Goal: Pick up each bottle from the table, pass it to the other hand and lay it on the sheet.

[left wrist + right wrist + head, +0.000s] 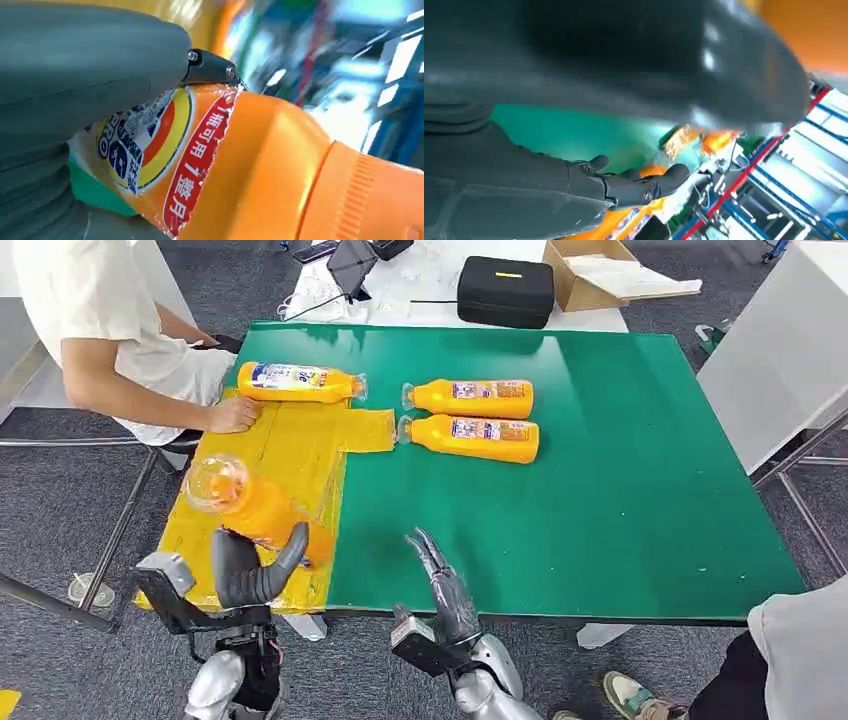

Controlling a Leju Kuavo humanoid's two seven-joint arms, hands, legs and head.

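Now | bottle (250,502) gripped within left hand (250,570) fingers (292,548) | over sheet (290,455)

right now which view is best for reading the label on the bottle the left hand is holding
The left wrist view: the held bottle fills it, label print sharp, gripped by the left hand. The head view shows it small and blurred; the right wrist view has nothing recognisable of it.

bottles (472,397): orange, multicoloured labels | sheet (290,455): yellow | table (600,460): green | case (505,290): black
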